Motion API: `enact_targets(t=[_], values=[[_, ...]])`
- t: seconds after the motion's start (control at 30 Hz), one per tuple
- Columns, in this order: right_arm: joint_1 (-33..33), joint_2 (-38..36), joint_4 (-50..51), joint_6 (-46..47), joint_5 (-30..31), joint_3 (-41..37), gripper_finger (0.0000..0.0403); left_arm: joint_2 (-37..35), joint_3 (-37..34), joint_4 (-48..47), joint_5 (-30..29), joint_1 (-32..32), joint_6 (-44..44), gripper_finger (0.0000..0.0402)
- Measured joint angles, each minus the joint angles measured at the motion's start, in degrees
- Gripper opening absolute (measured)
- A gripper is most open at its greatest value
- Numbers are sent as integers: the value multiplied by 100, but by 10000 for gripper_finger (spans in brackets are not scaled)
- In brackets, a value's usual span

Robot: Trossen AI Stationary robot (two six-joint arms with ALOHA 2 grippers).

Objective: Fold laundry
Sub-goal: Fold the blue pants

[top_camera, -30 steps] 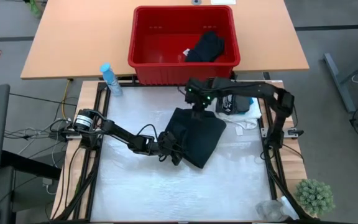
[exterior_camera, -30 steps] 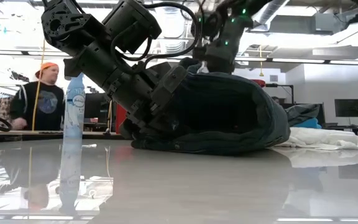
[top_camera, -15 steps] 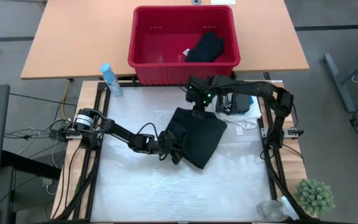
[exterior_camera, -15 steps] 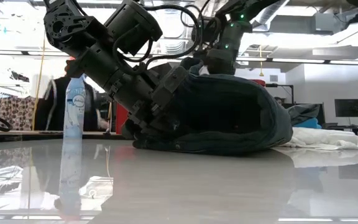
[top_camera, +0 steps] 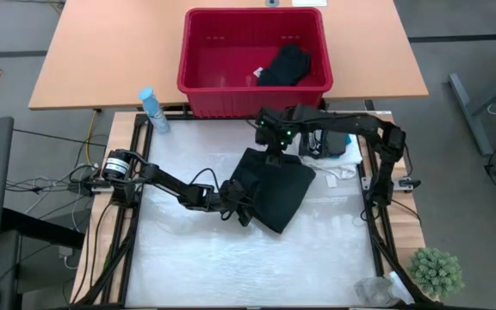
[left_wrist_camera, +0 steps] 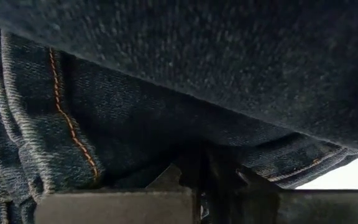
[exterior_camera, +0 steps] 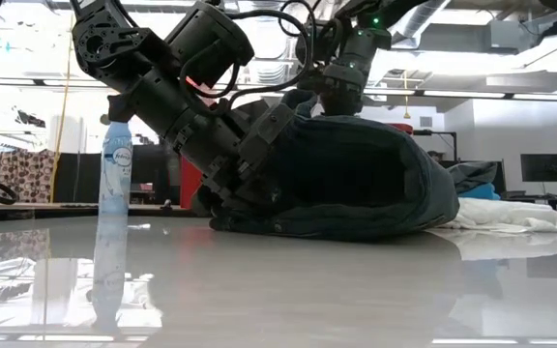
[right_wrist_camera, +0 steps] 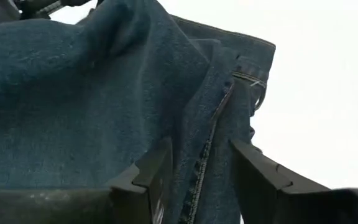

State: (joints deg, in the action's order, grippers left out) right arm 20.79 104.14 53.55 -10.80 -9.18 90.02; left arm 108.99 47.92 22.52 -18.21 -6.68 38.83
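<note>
A dark blue denim garment (top_camera: 274, 189) of the laundry lies folded in a thick bundle at the table's middle, its underside on the table (exterior_camera: 356, 174). My left gripper (top_camera: 241, 209) is shut at the bundle's left near edge, pushed in among the folds (exterior_camera: 245, 188). My right gripper (top_camera: 278, 155) hovers open over the bundle's far edge, its fingers on either side of a stitched seam (right_wrist_camera: 213, 143). A white garment (top_camera: 338, 164) and a teal one (top_camera: 334, 142) lie at the far right. My left gripper comes slanting down from the table's left into the denim bundle's left near edge (left_wrist_camera: 73, 143). Folds of denim wrap around its shut fingers (left_wrist_camera: 210, 180) and hide where they pinch. The bundle rests on the table. My right gripper's fingers (right_wrist_camera: 154, 174) point down beside the seam; I cannot tell whether they touch it.
A red slotted basket (top_camera: 252, 86) with a black garment (top_camera: 284, 65) stands on the wooden table beyond the far edge. A spray bottle (top_camera: 151, 110) stands at the far left corner, a small plant (top_camera: 436, 271) at the near right. The near half of the table is bare.
My right gripper has tipped a little over the bundle's far edge, staying in place. The denim bundle and my left gripper have kept still.
</note>
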Motion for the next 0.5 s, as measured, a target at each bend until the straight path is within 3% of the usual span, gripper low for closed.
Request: enact_targets(t=[0.33,0.43,0.5], values=[[-64,315,39,-69,-28,-9,173,0,0,1,-23,0,-35,0],[-120,298,-86,-94,189,-7,141,0,0,-4,-25,0,-21,0],[-111,277,-54,-103,257,-7,94,0,0,-2,-40,0,-19,0]])
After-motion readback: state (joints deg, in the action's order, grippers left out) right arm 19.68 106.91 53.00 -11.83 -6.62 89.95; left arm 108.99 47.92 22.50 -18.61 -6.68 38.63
